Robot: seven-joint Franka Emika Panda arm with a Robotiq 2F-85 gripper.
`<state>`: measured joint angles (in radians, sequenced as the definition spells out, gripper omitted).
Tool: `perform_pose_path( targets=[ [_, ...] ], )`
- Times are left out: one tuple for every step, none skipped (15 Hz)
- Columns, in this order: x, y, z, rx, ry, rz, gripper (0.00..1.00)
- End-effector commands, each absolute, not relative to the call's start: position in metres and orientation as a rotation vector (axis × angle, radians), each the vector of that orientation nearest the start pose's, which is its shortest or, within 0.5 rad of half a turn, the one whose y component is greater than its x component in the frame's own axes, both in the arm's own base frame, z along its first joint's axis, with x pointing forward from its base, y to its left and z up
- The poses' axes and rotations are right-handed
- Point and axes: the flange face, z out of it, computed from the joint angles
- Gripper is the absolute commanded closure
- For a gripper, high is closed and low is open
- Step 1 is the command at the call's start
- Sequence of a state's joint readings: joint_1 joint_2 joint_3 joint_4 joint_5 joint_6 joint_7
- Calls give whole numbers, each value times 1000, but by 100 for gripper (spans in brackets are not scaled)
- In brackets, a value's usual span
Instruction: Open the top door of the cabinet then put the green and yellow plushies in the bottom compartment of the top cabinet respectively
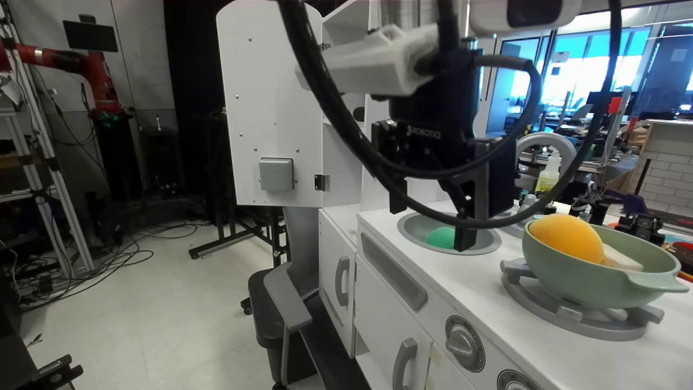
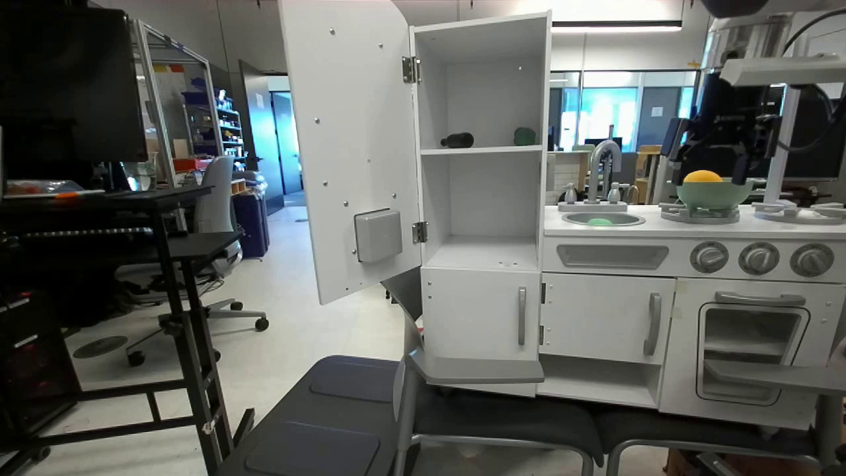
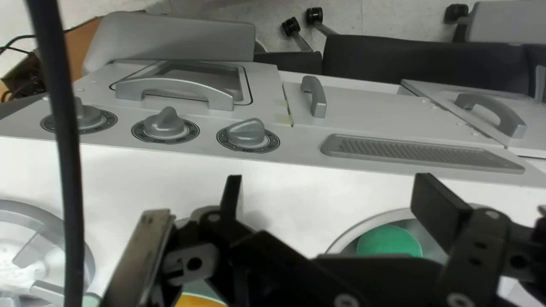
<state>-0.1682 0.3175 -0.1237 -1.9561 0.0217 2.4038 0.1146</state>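
One green plushie [image 1: 440, 238] lies in the grey sink [image 1: 412, 227] in an exterior view; yellow plushie [image 1: 566, 238] sits in the pale green bowl [image 1: 590, 281] on a grey burner [image 1: 574, 327]; gripper [image 1: 431, 221] hangs over the counter [image 1: 487, 284], fingers spread wide; top door [image 1: 270, 108] stands open. In an exterior view, top cabinet [image 2: 492, 86] w/ bottom compartment [image 2: 492, 205] below a white shelf board [image 2: 489, 151]; dark bottle-shaped item [image 2: 457, 140] & dark green round item [image 2: 525, 136] on that board. Wrist view: fingers well apart, green plushie in sink, partly hidden by gripper, bit of yellow plushie showing at btm edge
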Motion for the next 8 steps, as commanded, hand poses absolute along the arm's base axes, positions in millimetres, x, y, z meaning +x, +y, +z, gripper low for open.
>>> perform_pose_path(
  targets=[
    [656,-176,318,-3035,700,-271,0],
    [670,-176,316,-3024,701,-284,0],
    [684,-177,314,-3016,702,-304,0],
    [697,-174,316,-3012,705,-324,0],
    [711,-170,315,-3015,705,-338,0],
    [722,-171,308,-3015,701,-350,0],
    [733,-167,306,-3019,699,-353,0],
    [743,-161,304,-3024,697,-350,0]
  ],
)
